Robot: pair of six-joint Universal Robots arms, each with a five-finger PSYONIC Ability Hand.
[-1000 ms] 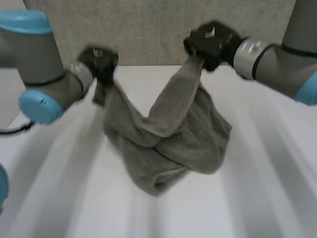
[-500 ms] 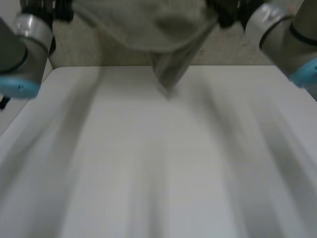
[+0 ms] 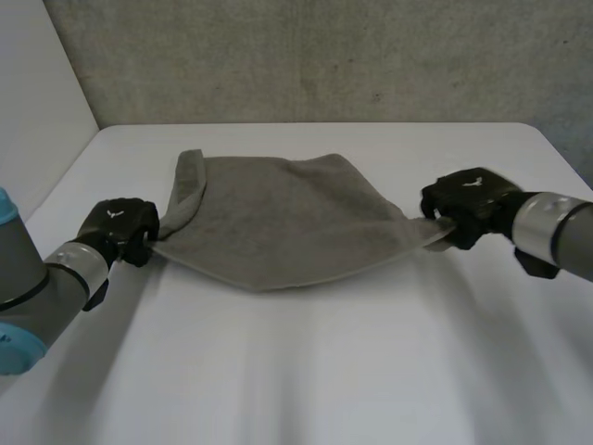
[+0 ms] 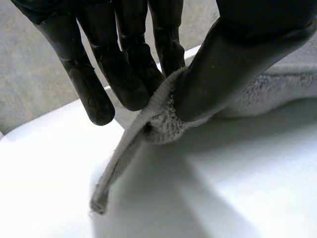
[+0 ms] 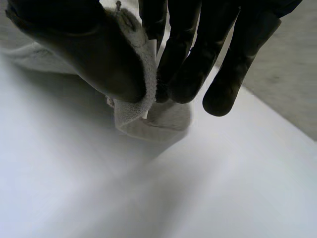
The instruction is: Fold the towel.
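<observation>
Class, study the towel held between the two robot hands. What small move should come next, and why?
The left robot hand and right robot hand each pinch one end of the towel, but its edge near the left one is flipped over and its front edge bows. Probably ease the two slightly apart to draw it flat on the table before folding.

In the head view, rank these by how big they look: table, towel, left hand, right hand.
1. table
2. towel
3. right hand and left hand: they look about alike, so I leave them unranked.
</observation>
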